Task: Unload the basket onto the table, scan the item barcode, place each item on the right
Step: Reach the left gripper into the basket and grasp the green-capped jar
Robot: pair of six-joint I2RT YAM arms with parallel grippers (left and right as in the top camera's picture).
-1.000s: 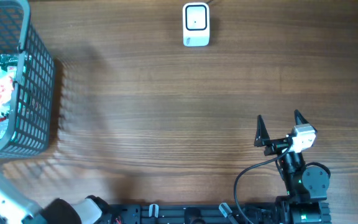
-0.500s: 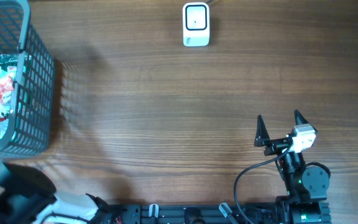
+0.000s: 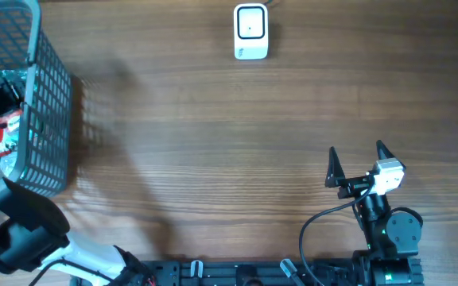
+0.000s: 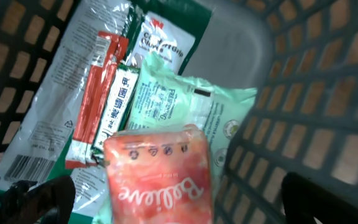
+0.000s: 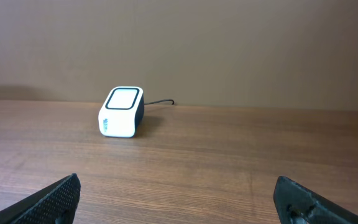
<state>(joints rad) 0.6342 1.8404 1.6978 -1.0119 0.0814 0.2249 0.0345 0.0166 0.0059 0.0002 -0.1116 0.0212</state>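
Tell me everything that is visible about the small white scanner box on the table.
The scanner is a small box with rounded corners, seemingly plastic, white in front and dark along one side. Its top carries a pale square window with a dark outline, and the front bears a small blue mark. A thin dark cable leaves its back. It rests flat on the wooden table, near the far edge, and nothing else touches it.

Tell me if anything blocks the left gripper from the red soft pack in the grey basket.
Nothing visible does: the red soft pack lies atop the pale green packet inside the grey plastic basket, straight ahead of the open left gripper.
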